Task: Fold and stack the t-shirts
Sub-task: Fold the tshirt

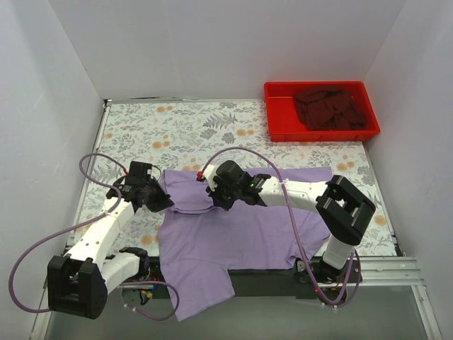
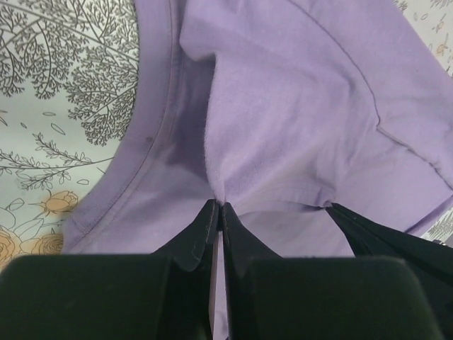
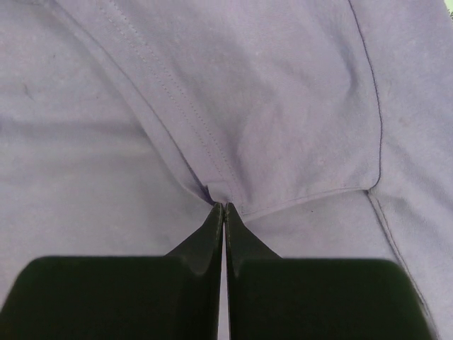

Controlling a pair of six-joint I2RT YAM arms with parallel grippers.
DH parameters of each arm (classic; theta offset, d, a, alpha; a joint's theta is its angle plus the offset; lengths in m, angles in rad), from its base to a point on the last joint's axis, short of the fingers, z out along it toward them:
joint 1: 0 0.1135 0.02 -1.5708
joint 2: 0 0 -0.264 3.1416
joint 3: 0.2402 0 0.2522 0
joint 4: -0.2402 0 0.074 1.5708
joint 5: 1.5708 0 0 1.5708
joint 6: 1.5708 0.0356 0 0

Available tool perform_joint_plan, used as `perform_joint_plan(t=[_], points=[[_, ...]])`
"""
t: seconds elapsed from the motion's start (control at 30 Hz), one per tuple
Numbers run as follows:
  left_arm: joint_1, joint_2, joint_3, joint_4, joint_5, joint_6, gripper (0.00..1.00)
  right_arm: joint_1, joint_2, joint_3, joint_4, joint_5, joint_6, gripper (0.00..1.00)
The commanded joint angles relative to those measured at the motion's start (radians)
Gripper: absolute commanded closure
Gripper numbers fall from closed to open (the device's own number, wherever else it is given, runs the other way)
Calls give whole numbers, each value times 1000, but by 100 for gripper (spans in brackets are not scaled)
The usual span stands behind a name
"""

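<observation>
The pale lavender t-shirt (image 1: 241,230) lies spread on the floral table, part of it hanging over the near edge. My left gripper (image 1: 164,201) is shut on a pinch of its cloth near the left sleeve; the left wrist view shows the lavender t-shirt (image 2: 297,106) gathered at my left gripper (image 2: 219,207). My right gripper (image 1: 216,198) is shut on a corner of a sleeve's hem; the right wrist view shows the shirt (image 3: 269,92) puckered at my right gripper (image 3: 224,207). The dark maroon t-shirt (image 1: 329,108) lies crumpled in the red tray (image 1: 277,119).
The red tray stands at the far right corner. White walls enclose the table on three sides. The floral table cloth (image 1: 191,127) shows beyond the shirt. Purple cables (image 1: 42,241) loop by the left arm.
</observation>
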Motion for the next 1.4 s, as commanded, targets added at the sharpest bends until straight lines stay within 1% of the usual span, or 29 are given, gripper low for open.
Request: perform_joint_plan(t=[0.0,0.2,0.33,0.47,0.5,0.53,0.57,0.6,0.63,0.67,0.7,0.77,0.8,0.83,0.87,0.9,0.93,1.0,1.03,1.07,1.1,1.2,1.23,1.27,1.3,1.37], points=[[-5,-23,-27,-17,37,-31,100,4,-43,2,-12,-24,-37,99],[-6,-20,-60,-17,61,-46,100,5,-34,-1,-40,-38,-59,99],[-6,-20,-67,-34,75,-47,100,5,-16,2,-54,-85,-66,99],[-8,-67,-101,-34,103,-86,100,5,-3,8,-81,-99,-77,96],[-8,-90,-113,-34,106,-90,99,5,1,10,-86,-101,-77,87],[-8,-98,-118,-37,109,-93,98,4,-3,12,-91,-104,-76,81],[-6,-107,-118,-40,107,-97,94,5,-5,13,-95,-105,-76,73],[-8,-115,-116,-45,101,-95,91,5,-11,18,-107,-105,-74,56],[-6,-124,-104,-57,95,-94,89,5,-23,21,-115,-99,-70,50],[-8,-126,-90,-65,77,-94,83,4,-32,22,-124,-90,-68,45],[-6,-129,-75,-69,62,-89,80,4,-55,28,-143,-49,-66,38],[-6,-132,-21,-75,13,-81,75,1,-84,30,-164,29,-59,34],[-6,-124,-6,-72,-57,-77,61,-4,-98,28,-175,122,-53,31],[-5,-106,25,-60,-95,-64,55,-30,-130,21,-198,172,-45,30],[0,-86,35,-49,-115,-52,50,-53,-147,13,-206,203,-18,29],[9,-65,48,-16,-191,-38,47,-84,-187,4,-213,243,-1,29],[15,-39,60,4,-208,-9,46,-158,-209,-27,-218,249,22,29],[34,59,92,81,-238,18,45,-252,-281,-66,-215,257,102,30],[38,98,103,105,-244,38,46,-354,-304,-102,-210,258,127,31],[44,166,129,127,-245,51,45,-404,-328,-123,-206,263,147,32],[54,208,143,167,-247,61,46,-500,-376,-142,-200,269,189,32],[61,333,201,220,-270,95,46,-639,-452,-214,-155,268,255,34],[64,360,216,231,-277,103,47,-727,-466,-232,-146,261,272,35],[67,391,229,241,-278,117,48,-772,-477,-263,-120,249,285,35],[72,440,259,248,-276,121,49,-855,-491,-278,-108,220,312,36],[75,488,285,254,-273,129,52,-924,-491,-300,-91,200,334,36]])
